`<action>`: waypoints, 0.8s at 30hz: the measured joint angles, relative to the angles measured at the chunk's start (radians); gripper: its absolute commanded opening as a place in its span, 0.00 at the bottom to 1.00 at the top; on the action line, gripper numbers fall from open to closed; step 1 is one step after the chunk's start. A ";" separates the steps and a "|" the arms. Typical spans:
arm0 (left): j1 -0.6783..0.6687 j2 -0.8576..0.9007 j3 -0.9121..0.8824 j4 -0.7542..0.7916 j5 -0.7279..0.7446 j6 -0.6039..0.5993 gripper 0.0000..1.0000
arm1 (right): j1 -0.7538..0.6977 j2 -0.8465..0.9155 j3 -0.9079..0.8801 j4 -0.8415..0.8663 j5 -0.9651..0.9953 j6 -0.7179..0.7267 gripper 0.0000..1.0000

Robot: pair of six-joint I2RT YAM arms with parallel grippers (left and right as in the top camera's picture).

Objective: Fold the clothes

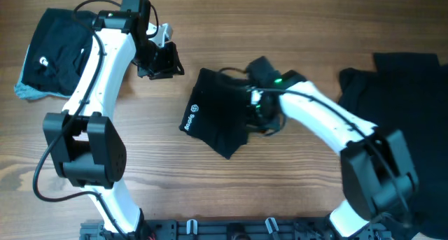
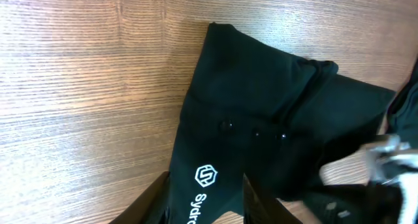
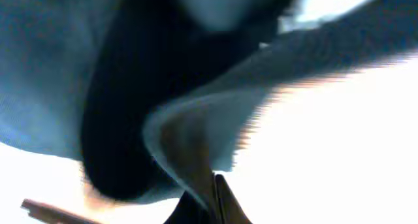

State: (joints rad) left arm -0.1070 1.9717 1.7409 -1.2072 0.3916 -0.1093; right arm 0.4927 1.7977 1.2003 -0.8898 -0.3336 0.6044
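Observation:
A folded black T-shirt (image 1: 217, 117) with a white logo (image 1: 192, 118) lies in the middle of the table. My right gripper (image 1: 257, 106) sits on its right edge. In the right wrist view its fingers (image 3: 215, 185) are pressed together, with a fold of the dark cloth (image 3: 189, 132) running into them. My left gripper (image 1: 159, 58) hangs up and to the left of the shirt, off the cloth. The left wrist view shows it open (image 2: 204, 179) and empty, with the shirt (image 2: 261, 100) lying beyond the fingers.
A folded stack of black clothes (image 1: 59, 47) lies at the back left, with a grey-blue piece (image 1: 26, 92) under it. A loose pile of black garments (image 1: 399, 93) covers the right side. Bare wood (image 1: 210, 191) runs along the front.

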 measured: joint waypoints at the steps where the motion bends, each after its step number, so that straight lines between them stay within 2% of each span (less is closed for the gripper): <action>1: 0.000 0.000 0.000 0.000 0.000 0.001 0.37 | -0.034 -0.016 0.000 -0.021 0.023 -0.007 0.53; 3: 0.000 0.000 0.000 0.003 0.000 0.004 0.38 | -0.077 -0.031 0.002 -0.068 0.075 -0.024 0.57; 7: 0.000 0.000 0.000 0.003 -0.001 0.005 0.42 | -0.126 -0.033 0.003 -0.106 0.145 -0.045 0.56; 8: 0.000 0.000 0.000 0.002 -0.001 0.008 0.43 | -0.143 -0.033 0.002 -0.089 0.146 -0.062 0.47; 10: 0.000 0.000 0.000 -0.001 -0.001 0.018 0.44 | -0.179 -0.033 0.003 -0.052 0.126 -0.107 0.38; 13: 0.000 0.000 -0.009 -0.017 -0.001 0.027 0.41 | -0.188 -0.033 0.003 0.062 -0.099 -0.298 0.23; 15: 0.000 0.000 -0.035 -0.018 -0.001 0.030 0.43 | -0.170 -0.033 0.003 0.068 -0.182 -0.357 0.20; 17: 0.000 0.000 -0.079 -0.006 0.005 0.034 0.54 | -0.145 -0.033 0.002 0.092 -0.222 -0.373 0.20; 19: 0.000 0.000 -0.165 0.043 0.053 0.060 0.56 | -0.123 -0.020 0.000 0.100 -0.236 -0.348 0.18; 21: 0.000 0.000 -0.248 0.065 0.104 0.072 0.41 | -0.114 0.049 -0.001 0.090 -0.249 -0.280 0.18; 22: 0.000 0.000 -0.267 0.063 0.123 0.076 0.30 | -0.114 0.085 -0.002 0.088 -0.251 -0.259 0.17; 23: 0.000 0.000 -0.288 0.050 0.151 0.086 0.24 | -0.114 0.122 -0.002 0.087 -0.253 -0.236 0.17; 24: 0.000 0.000 -0.301 0.012 0.188 0.112 0.23 | -0.115 0.172 -0.003 0.087 -0.262 -0.206 0.17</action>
State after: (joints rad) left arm -0.1070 1.9720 1.4395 -1.1954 0.5800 0.0029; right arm 0.3779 1.9701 1.1973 -0.8032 -0.5953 0.3988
